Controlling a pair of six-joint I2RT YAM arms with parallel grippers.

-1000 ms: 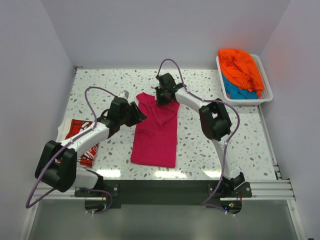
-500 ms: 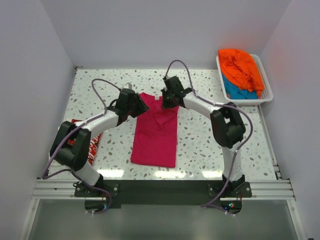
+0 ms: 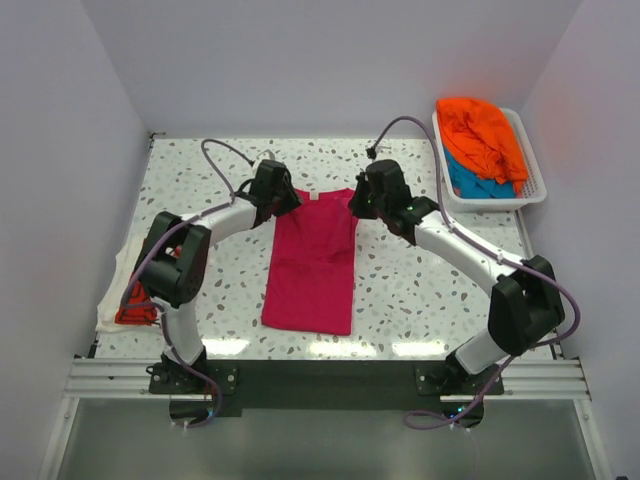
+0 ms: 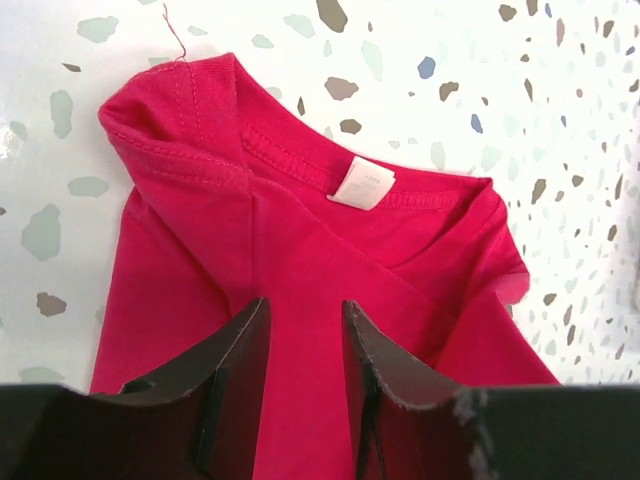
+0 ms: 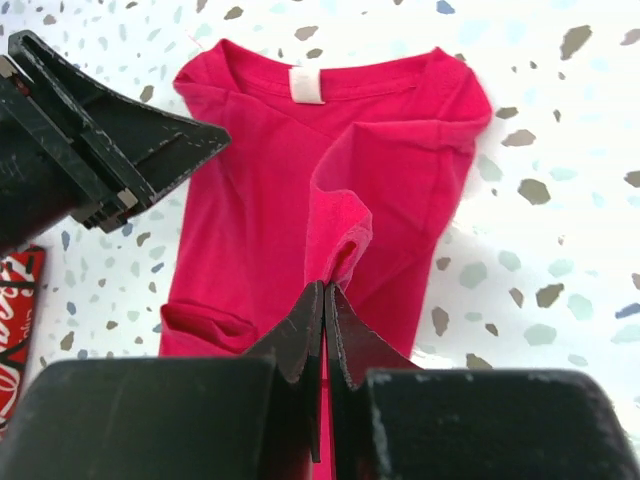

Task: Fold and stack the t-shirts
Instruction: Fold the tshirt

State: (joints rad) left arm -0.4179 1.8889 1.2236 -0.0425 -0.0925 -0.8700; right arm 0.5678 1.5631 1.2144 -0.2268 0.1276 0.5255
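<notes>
A magenta-pink t-shirt (image 3: 312, 262) lies lengthwise on the speckled table, collar at the far end. My left gripper (image 3: 285, 200) hovers over its far left shoulder; in the left wrist view it (image 4: 305, 305) is open, with flat pink cloth (image 4: 330, 250) showing between the jaws. My right gripper (image 3: 362, 203) is at the far right shoulder; in the right wrist view it (image 5: 326, 288) is shut on a raised pinch of the pink shirt (image 5: 250, 220). A red shirt with white lettering (image 3: 135, 305) lies crumpled at the left edge. Orange (image 3: 480, 130) and teal-blue (image 3: 475, 185) shirts sit in the basket.
The white slatted basket (image 3: 535, 190) stands at the far right corner. A pale cloth (image 3: 115, 300) lies under the red shirt by the left wall. The left gripper's body (image 5: 110, 160) shows close beside the shirt in the right wrist view.
The left gripper moved toward the far edge, and the right gripper moved right and up, raising its pinch of the shirt. The left arm swung further over the red shirt, which now shows less.
</notes>
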